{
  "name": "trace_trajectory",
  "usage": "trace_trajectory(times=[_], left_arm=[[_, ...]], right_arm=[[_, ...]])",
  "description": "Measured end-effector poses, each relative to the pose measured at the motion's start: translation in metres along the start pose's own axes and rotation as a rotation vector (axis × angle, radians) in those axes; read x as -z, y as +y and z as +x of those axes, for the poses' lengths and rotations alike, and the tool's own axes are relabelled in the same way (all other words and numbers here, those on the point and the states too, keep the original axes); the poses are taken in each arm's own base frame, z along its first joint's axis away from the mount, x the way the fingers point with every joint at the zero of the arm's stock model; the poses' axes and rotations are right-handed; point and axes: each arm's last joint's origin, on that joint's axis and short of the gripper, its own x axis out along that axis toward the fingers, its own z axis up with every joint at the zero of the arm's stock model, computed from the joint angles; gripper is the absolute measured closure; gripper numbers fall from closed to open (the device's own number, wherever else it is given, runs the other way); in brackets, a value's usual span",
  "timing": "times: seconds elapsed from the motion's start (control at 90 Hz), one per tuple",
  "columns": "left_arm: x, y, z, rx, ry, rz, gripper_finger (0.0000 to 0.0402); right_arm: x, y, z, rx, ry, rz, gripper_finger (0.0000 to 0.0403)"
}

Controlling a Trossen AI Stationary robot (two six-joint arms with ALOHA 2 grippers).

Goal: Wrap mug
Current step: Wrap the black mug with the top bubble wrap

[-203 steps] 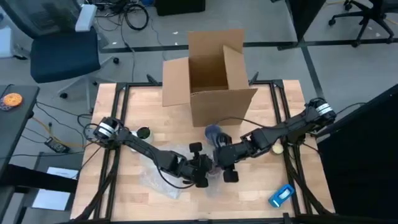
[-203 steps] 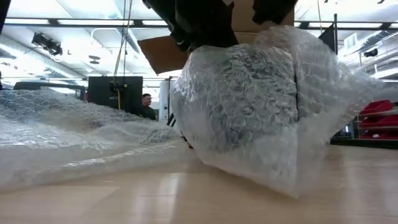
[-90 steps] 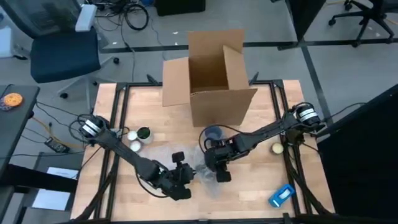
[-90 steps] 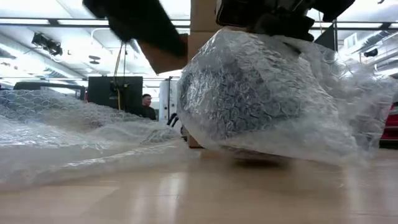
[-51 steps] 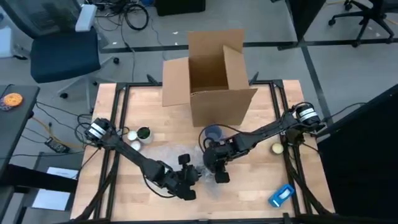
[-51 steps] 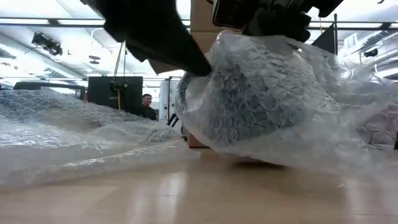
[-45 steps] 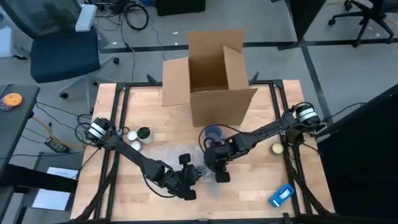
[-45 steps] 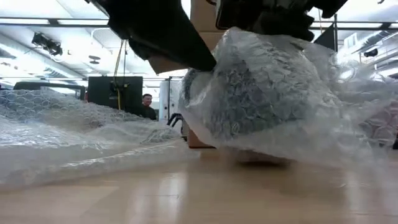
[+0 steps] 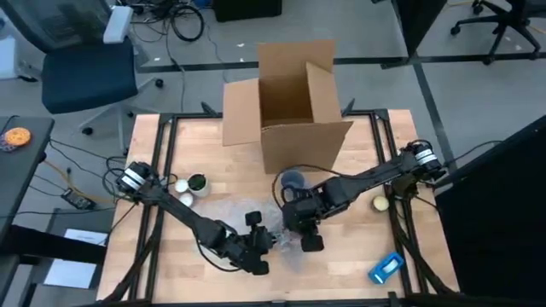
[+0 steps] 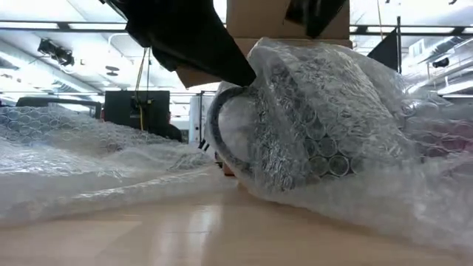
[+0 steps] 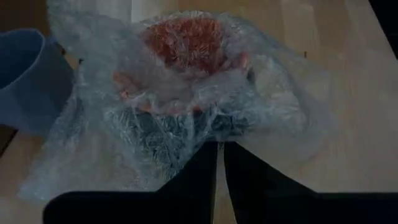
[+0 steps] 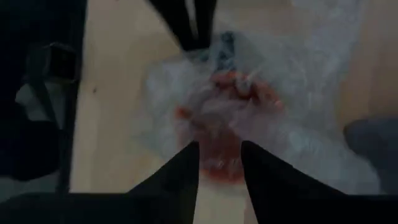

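Both grippers met at the mug [image 10: 295, 118]: left gripper [image 11: 220, 163] pinched nearly closed on bubble wrap [image 11: 280, 112]; right gripper [image 12: 219, 163] hovered above, fingers parted.

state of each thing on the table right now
cardboard box: upright, flaps open
mug: upright, covered in bubble wrap
left claw: shut on the bubble wrap
right claw: open, above the mug
blue cup: upright, unwrapped

Glossy clear bubble wrap [image 10: 347, 148], pale wood table [image 9: 358, 264], matt cardboard box [image 9: 290, 102]
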Motion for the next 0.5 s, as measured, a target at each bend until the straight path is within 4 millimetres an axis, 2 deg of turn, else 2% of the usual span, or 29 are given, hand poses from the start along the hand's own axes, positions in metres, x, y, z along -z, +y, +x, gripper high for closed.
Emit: trace_trajectory(times=[0.089,0.189,0.311,0.5], left_arm=[[0.000,0.000,0.000,0.000,0.000,-0.005,0.0387],[0.000,0.000,0.000,0.000,0.000,-0.008,0.0387],[0.000,0.000,0.000,0.001,0.000,-0.020,0.0387],[0.000,-0.001,0.000,0.019,0.007,-0.037,0.0387]], right_arm=[[0.001,0.008,0.001,0.006,-0.013,-0.021,0.0305],[0.001,0.012,0.013,0.001,-0.033,-0.032,0.0305],[0.002,0.009,0.032,-0.002,-0.059,-0.026,0.0305],[0.005,-0.003,0.061,0.017,0.001,-0.001,0.0305]])
